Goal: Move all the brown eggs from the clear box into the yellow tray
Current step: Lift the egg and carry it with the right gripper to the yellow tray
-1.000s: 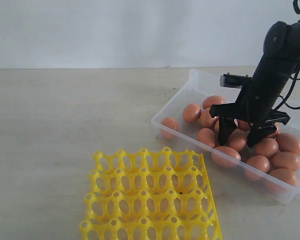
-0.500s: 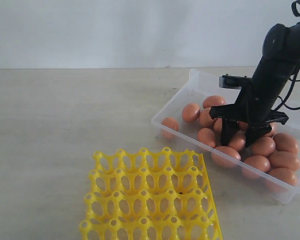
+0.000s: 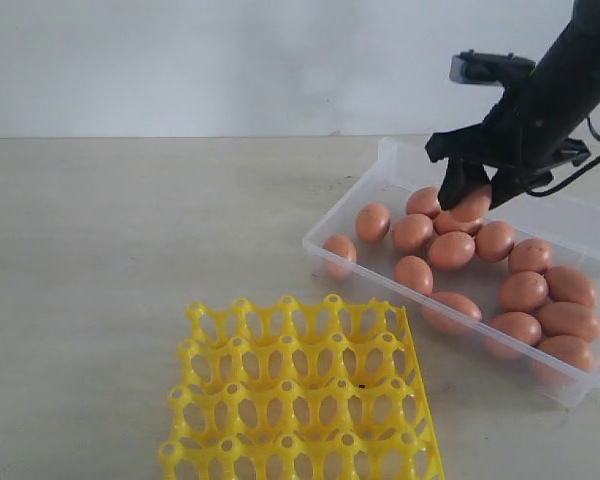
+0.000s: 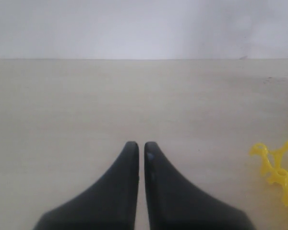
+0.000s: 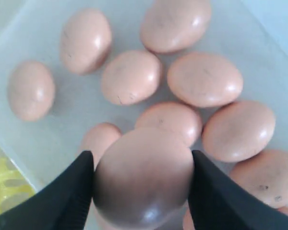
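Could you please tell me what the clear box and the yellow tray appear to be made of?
The clear box: likely glossy transparent plastic; eggs and table show through its walls. The yellow tray: probably moulded plastic, uniformly bright yellow with smooth, slightly shiny ribs.

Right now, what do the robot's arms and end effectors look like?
The right arm is matte black, with a thin black cable and a small boxy camera. The right end effector and the left end effector both have black wedge-shaped fingers tapering to rounded tips.

About sixteen brown eggs (image 3: 451,250), one clear box (image 3: 392,165) and one yellow tray (image 3: 300,390)
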Available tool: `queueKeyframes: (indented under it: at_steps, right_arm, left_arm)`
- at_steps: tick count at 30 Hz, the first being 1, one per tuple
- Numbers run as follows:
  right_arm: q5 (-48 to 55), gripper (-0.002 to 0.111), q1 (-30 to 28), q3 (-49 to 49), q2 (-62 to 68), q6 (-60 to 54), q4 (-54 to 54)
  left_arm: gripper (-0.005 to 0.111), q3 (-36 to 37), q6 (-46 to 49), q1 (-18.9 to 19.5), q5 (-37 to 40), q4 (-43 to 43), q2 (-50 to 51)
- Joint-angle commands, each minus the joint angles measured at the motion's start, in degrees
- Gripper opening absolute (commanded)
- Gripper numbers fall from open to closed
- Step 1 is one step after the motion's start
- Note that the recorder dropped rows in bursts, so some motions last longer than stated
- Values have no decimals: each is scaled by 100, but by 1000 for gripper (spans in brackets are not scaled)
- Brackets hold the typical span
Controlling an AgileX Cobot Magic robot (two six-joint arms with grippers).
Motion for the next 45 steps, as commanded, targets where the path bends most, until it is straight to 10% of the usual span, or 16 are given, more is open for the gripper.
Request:
queueKeyframes:
  at_steps: [1,16,27,32,35,40,45]
  right_arm:
    - [-261,0,5,-14,-487,-447,338]
    - [761,0,1938,-14,-414,-4945,1939]
    - [-2782,0,3087,810,-359,-4694,2643]
    - [-6010,0,4128,2107,-435,-5678,3547]
    - [-8050,0,4854,2723,-435,-4948,3160]
    - [-9504,0,5175,3568,-403,-517,1510]
    - [-9582,0,5179,3716,180,-433,830]
  left_arm:
    - [4,-12,-39,-25,-65,-45,-18]
    - [4,-12,-39,-25,-65,-45,-18]
    - [4,-12,-39,-25,-65,-45,-18]
    - [4,-12,-39,-25,-65,-45,-18]
    - [4,-12,-39,-25,-65,-45,-18]
    - [4,-12,-39,-25,-65,-45,-18]
    - [4,-12,-39,-25,-65,-45,-18]
